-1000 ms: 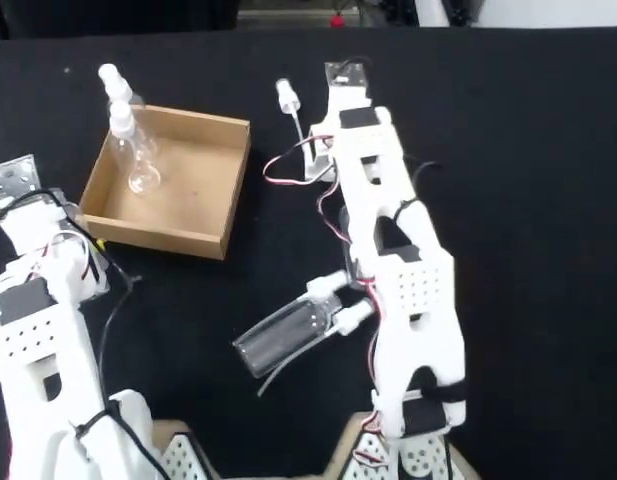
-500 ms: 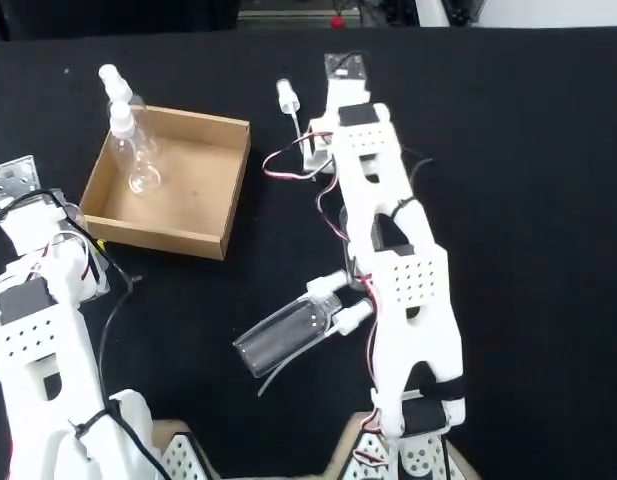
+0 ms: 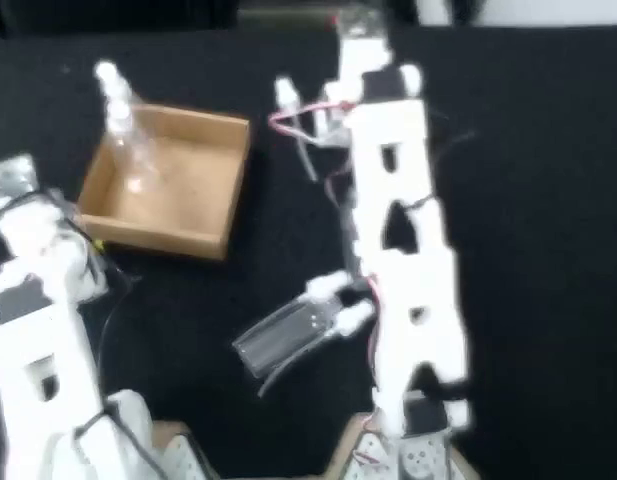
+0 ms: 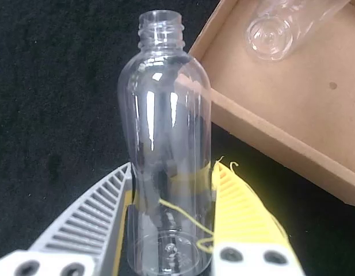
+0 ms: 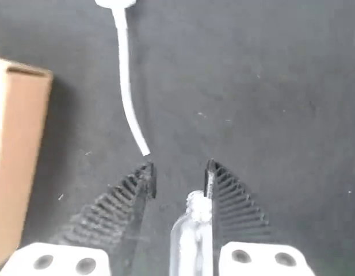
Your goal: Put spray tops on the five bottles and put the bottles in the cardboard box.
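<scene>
**While the left arm pinches a bare bottle, the right hangs spread over a loose spray top**

Nearest the bases, the left gripper [image 4: 171, 167] is clamped on the lower body of an uncapped bottle [image 4: 165, 109], whose open threaded neck points away from the wrist, just short of the cardboard box [image 4: 292, 141]. Beside the right arm, a second bottle [image 3: 286, 335] lies on its side on the black table [image 3: 548, 250].

Farther out, the right gripper [image 5: 178, 169] hangs with its jaws spread. A small clear neck [image 5: 195, 215] shows between them, close to one finger; I cannot tell whether it is touched. Just beyond the fingertips lies the spray top [image 5: 126, 86], its thin tube pointing back toward the gripper and its head away.

At the box's far left corner are two topped bottles [image 3: 128, 150], at least one with its body inside the box.
</scene>
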### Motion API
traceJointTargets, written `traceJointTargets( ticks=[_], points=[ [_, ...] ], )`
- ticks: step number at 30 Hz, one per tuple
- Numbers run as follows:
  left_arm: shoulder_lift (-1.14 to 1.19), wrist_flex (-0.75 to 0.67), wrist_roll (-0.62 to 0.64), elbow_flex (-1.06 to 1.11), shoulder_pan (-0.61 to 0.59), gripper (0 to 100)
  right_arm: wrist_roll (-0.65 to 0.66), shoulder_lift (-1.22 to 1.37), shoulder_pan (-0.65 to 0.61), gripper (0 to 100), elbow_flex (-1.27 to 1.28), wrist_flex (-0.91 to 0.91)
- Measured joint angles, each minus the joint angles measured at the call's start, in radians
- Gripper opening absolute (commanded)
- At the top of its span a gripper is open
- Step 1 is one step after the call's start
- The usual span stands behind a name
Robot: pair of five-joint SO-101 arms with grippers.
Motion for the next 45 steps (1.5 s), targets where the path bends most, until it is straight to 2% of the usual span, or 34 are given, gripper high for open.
traceJointTargets(
  ticks=[5, 11, 17, 23, 26, 29, 35, 41, 45],
  points=[
    [0.0, 0.0, 0.0, 0.0, 0.002, 8, 0.055, 0.091, -0.035, 14.5, -0.14, 0.003],
    [-0.005, 0.0, 0.0, 0.021, -0.021, 8, 0.06, 0.173, -0.035, 14.3, -0.247, 0.006],
    [-0.155, -0.006, 0.0, 0.072, -0.143, 8, 0.06, 0.175, 0.08, 14.2, -0.233, 0.006],
    [-0.465, -0.172, 0.0, 0.321, -0.167, 9, 0.064, 0.135, 0.178, 14.2, -0.043, 0.006],
    [-0.571, -0.221, 0.0, 0.436, -0.184, 9, 0.071, 0.023, 0.181, 14.5, 0.126, 0.006],
    [-0.588, -0.232, 0.0, 0.45, -0.213, 9, 0.071, -0.14, 0.18, 14.5, 0.334, 0.006],
    [-0.411, -0.233, -0.025, 0.423, -0.272, 9, 0.103, -0.499, 0.16, 14.5, 0.763, -0.026],
    [-0.018, -0.152, -0.078, 0.206, -0.282, 28, 0.107, -0.75, 0.137, 14.5, 1.162, -0.265],
    [0.213, -0.109, -0.094, 0.087, -0.282, 27, 0.106, -0.832, 0.137, 14.5, 1.347, -0.417]
  ],
)
